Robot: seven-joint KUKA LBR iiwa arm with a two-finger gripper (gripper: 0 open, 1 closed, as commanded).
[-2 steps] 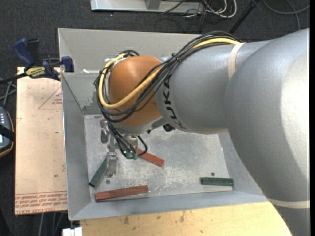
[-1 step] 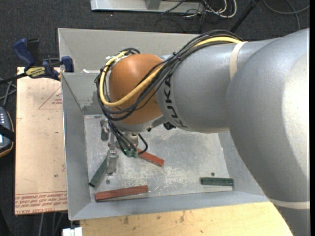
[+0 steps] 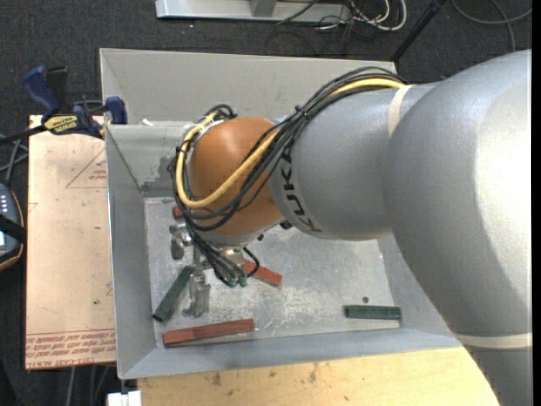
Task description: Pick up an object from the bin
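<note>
End effector (image 3: pixel 197 303) just beside dark green bar (image 3: pixel 172 294)

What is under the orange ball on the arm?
The gripper hangs below the orange cover, beside a green stick, with a small red piece near. What lies in the bin right under the cover is hidden.

So I'm looking down into the grey metal bin (image 3: pixel 321 282), and its floor is all scuffed and speckled. Not much on it. Just beside the gripper (image 3: pixel 197 307), on the view's left of it, a dark green stick (image 3: pixel 172 294) lies tilted. Just below the gripper a reddish-brown bar (image 3: pixel 209 332) lies flat along the near wall. A small red piece (image 3: pixel 270 277) sits near the gripper on the other side. Well apart from it, further that way, lies a dark green bar (image 3: pixel 372 312).
</note>
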